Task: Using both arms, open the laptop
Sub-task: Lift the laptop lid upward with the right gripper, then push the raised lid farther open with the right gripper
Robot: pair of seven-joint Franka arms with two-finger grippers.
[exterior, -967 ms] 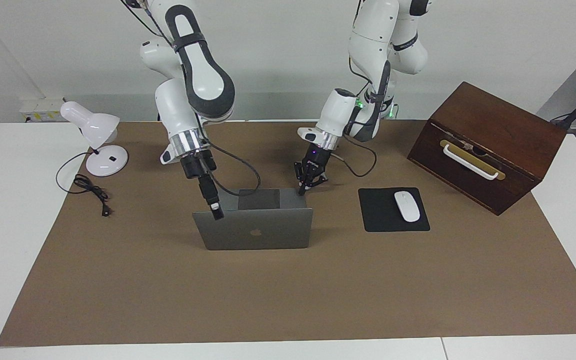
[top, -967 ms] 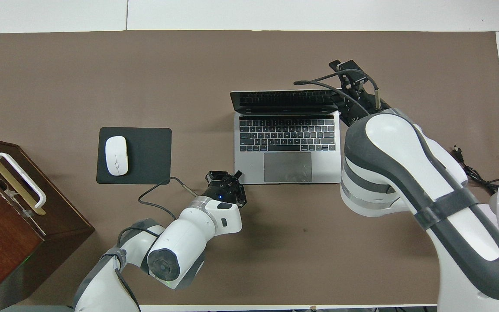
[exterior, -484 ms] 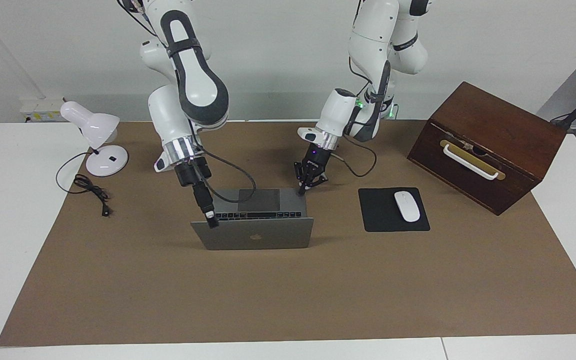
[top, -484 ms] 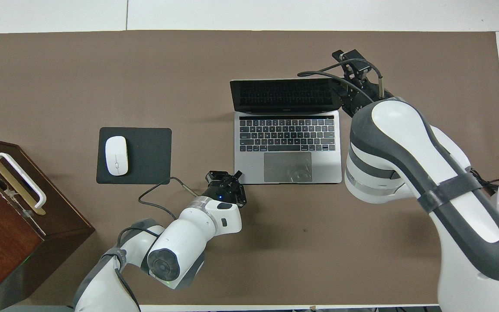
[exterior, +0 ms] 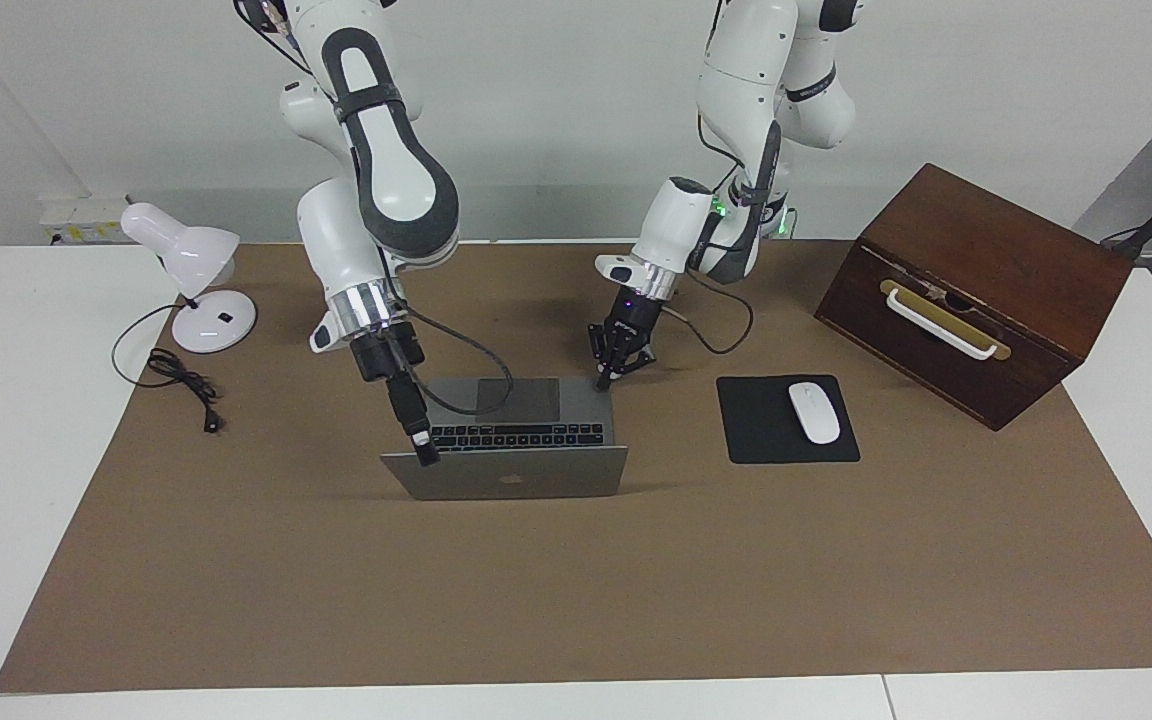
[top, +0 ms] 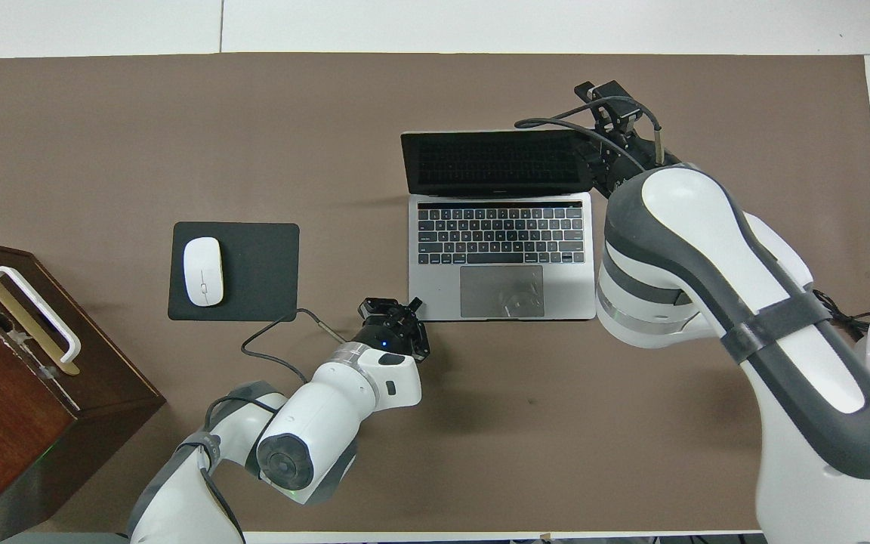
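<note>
The silver-grey laptop (exterior: pixel 511 480) stands open in the middle of the brown mat, its lid leaning back away from the robots. Its dark screen (top: pixel 495 162), black keys and grey trackpad show in the overhead view. My right gripper (exterior: pixel 426 452) (top: pixel 600 102) reaches down to the lid's top corner at the right arm's end, with its jaws open. My left gripper (exterior: pixel 604 381) (top: pixel 411 305) is shut, its tips resting on the base's corner nearest the robots at the left arm's end.
A black mouse pad (exterior: pixel 766 440) with a white mouse (exterior: pixel 813 412) lies beside the laptop toward the left arm's end, and a brown wooden box (exterior: pixel 976 290) stands past it. A white desk lamp (exterior: pixel 198 275) and its cable (exterior: pixel 181 378) sit at the right arm's end.
The lid has swung further back, so more of the keyboard shows. My right gripper has followed the lid's corner. The left gripper has stayed on the base.
</note>
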